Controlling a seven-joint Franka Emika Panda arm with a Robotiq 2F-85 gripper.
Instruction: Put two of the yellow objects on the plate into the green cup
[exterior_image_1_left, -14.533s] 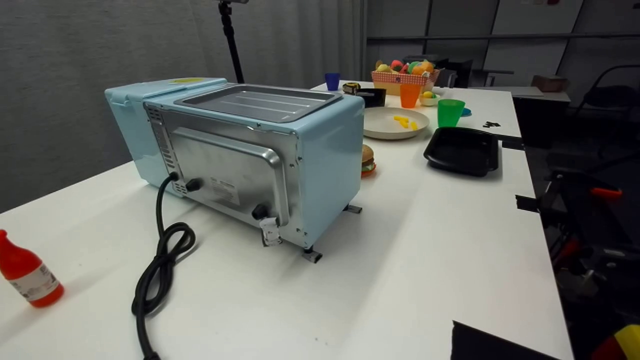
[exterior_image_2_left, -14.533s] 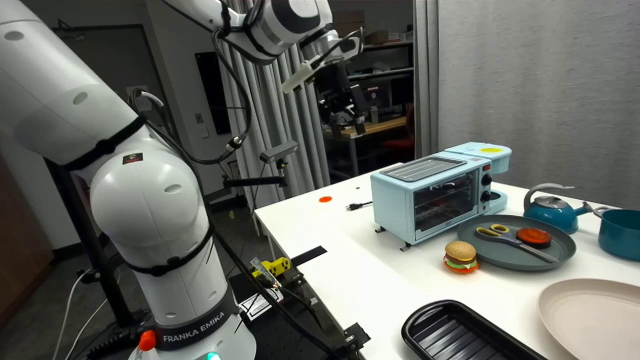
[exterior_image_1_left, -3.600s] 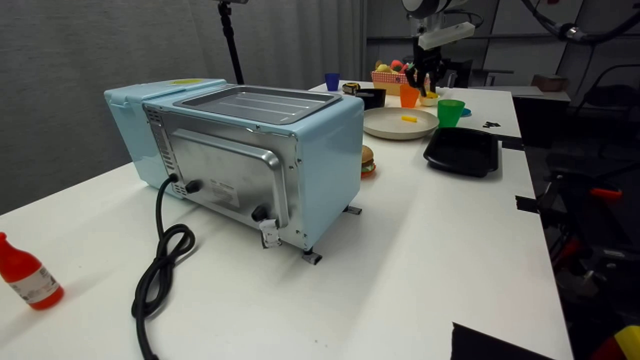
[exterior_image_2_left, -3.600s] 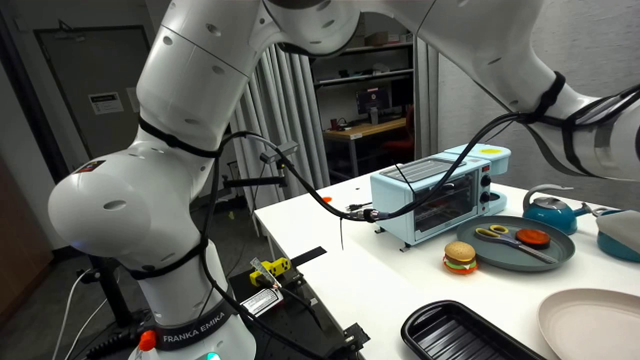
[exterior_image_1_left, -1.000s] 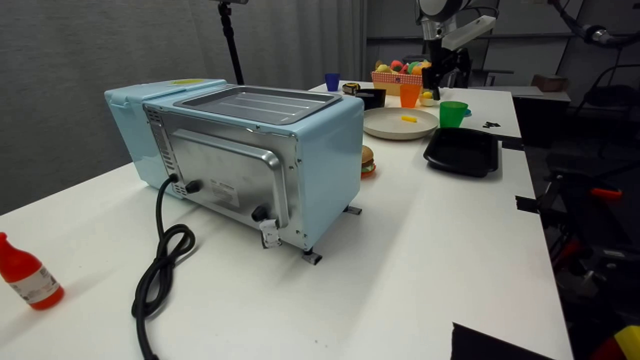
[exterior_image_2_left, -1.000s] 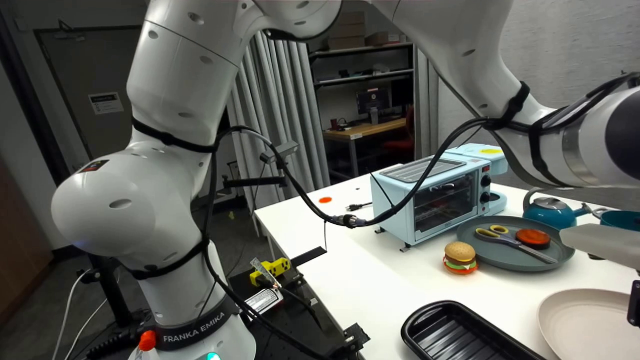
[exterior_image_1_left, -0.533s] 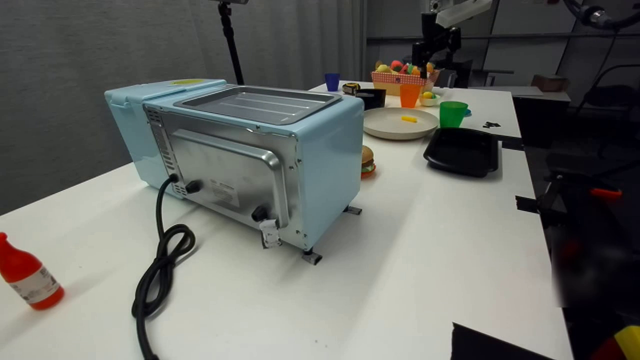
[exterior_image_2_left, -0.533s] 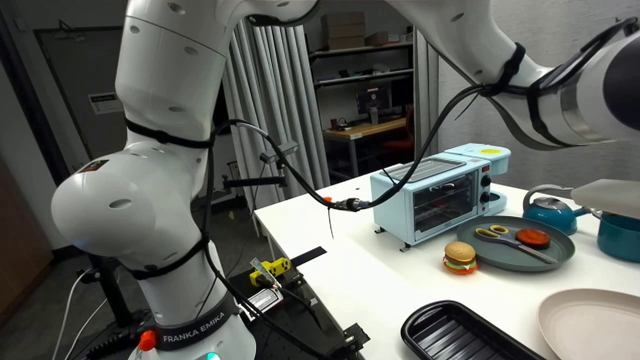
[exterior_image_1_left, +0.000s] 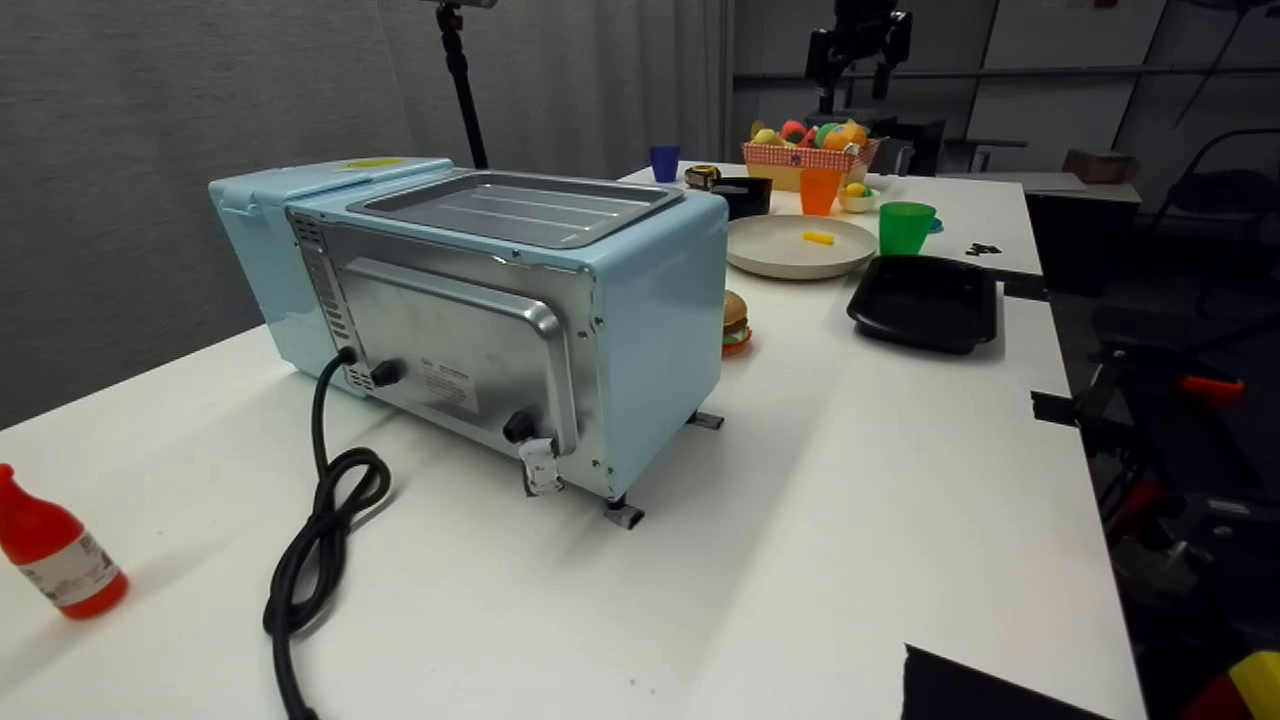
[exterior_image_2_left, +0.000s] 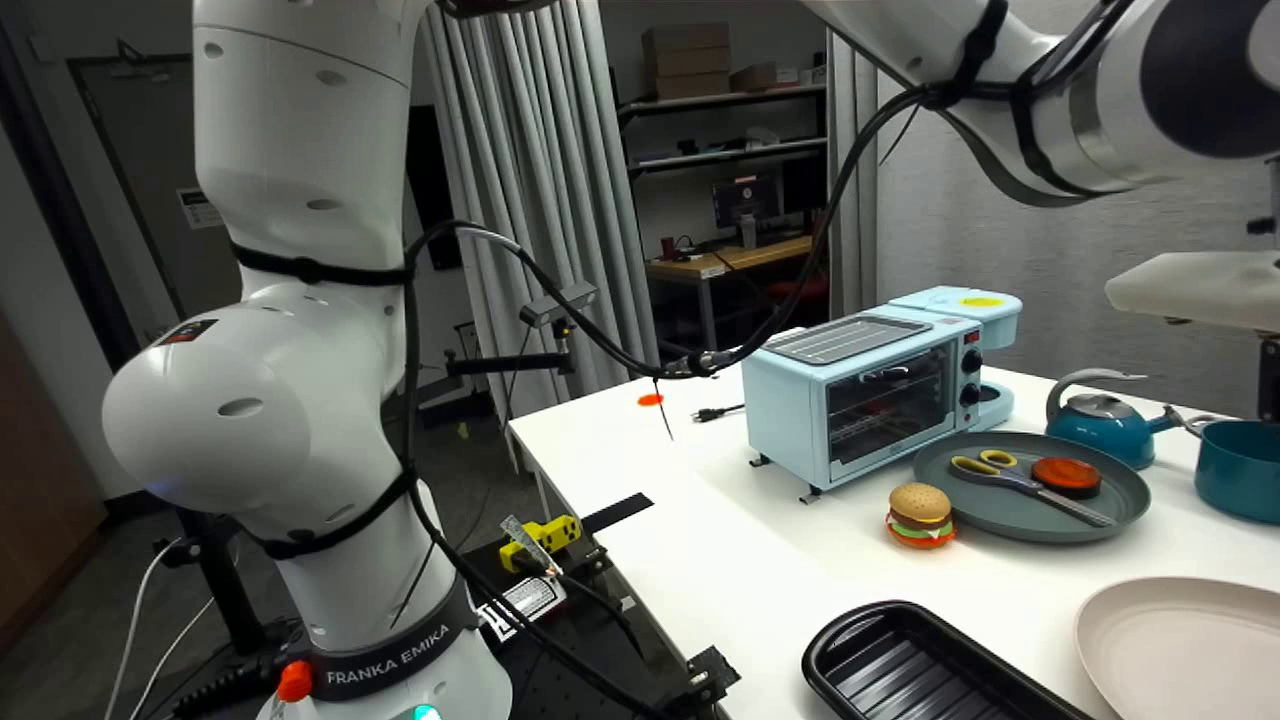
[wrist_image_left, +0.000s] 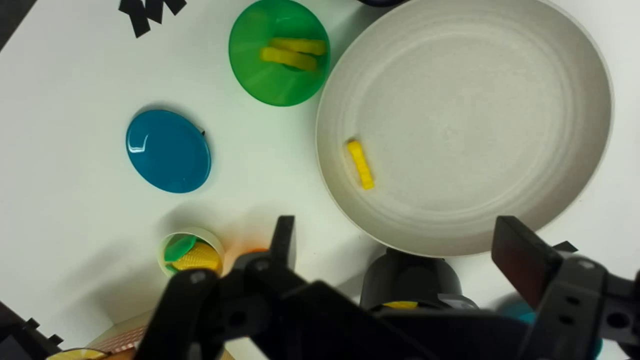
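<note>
My gripper (exterior_image_1_left: 853, 95) is open and empty, high above the far end of the table. In the wrist view its spread fingers (wrist_image_left: 395, 220) frame the near rim of the plate, with nothing between them. The whitish plate (wrist_image_left: 475, 125) shows in both exterior views (exterior_image_1_left: 780, 252) (exterior_image_2_left: 1190, 640). One small yellow piece (wrist_image_left: 361, 165) lies on the plate near its left edge; it shows in an exterior view too (exterior_image_1_left: 818, 238). The green cup (wrist_image_left: 255, 80) stands upright close beside the plate (exterior_image_1_left: 905, 228). Two yellow pieces (wrist_image_left: 289, 58) lie inside the cup.
A black tray (exterior_image_1_left: 925, 305) sits in front of the cup. A blue disc (wrist_image_left: 170, 152), a small bowl (wrist_image_left: 212, 235) with toy food, an orange cup (exterior_image_1_left: 818, 195), a black pot (wrist_image_left: 410, 275) and a fruit basket (exterior_image_1_left: 790, 165) surround the plate. A toaster oven (exterior_image_2_left: 860, 385) stands farther along.
My gripper has risen well above the bowl, cup and plate. Since the oldest frame, the plate's yellow pieces dropped from three to one. The green cup has shifted slightly.
</note>
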